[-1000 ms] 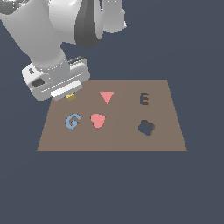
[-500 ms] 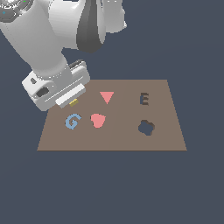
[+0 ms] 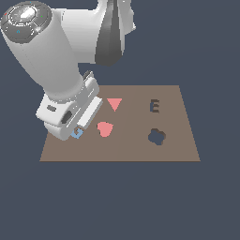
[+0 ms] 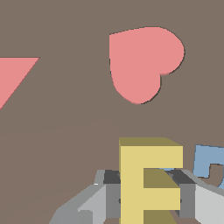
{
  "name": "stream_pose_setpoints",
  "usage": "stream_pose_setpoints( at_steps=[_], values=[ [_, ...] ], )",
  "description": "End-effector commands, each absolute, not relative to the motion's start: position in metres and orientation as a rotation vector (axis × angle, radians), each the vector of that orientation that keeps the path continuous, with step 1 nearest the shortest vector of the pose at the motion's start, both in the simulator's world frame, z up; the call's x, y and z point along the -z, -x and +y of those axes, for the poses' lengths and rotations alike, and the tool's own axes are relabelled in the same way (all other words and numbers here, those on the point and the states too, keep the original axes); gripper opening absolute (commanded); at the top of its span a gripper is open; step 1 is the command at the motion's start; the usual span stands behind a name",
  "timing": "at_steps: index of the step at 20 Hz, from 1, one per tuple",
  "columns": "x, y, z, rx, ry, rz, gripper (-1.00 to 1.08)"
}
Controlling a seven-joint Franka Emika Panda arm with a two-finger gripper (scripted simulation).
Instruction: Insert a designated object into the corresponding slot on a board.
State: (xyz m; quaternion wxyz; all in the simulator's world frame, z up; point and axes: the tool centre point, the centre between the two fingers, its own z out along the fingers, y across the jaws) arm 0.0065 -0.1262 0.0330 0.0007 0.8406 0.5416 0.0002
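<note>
In the wrist view the yellow E block (image 4: pixel 148 179) sits between my two grey fingers (image 4: pixel 103 197), which are shut on its sides; my gripper (image 4: pixel 148 194) holds it above the brown board (image 4: pixel 65 131). In the exterior view the arm's hand (image 3: pixel 70 115) covers the gripper and the block, over the board's (image 3: pixel 178 152) left part. The dark E-shaped slot (image 3: pixel 154 106) lies at the board's far right in the exterior view, well apart from my hand.
A red heart (image 3: pixel 105 129) (image 4: pixel 142 61), a red triangle (image 3: pixel 114 103) (image 4: pixel 13 78) and a blue G (image 3: pixel 77 134) (image 4: pixel 209 164) lie on the board near my hand. A dark flower-shaped cutout (image 3: pixel 156 137) lies below the E slot.
The hand has moved down the exterior view, toward the board's near left, and now covers part of the blue G. The pieces on the board have not moved.
</note>
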Motion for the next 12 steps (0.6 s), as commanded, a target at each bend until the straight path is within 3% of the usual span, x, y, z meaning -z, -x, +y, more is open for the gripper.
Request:
stream_pose_setpoints(
  at_steps=[1,12],
  values=[
    [-0.034,-0.02,-0.11,-0.001,-2.528,1.862,-1.0],
    [-0.036,-0.049,-0.028,-0.002,-1.96,2.452,-1.0]
  ],
)
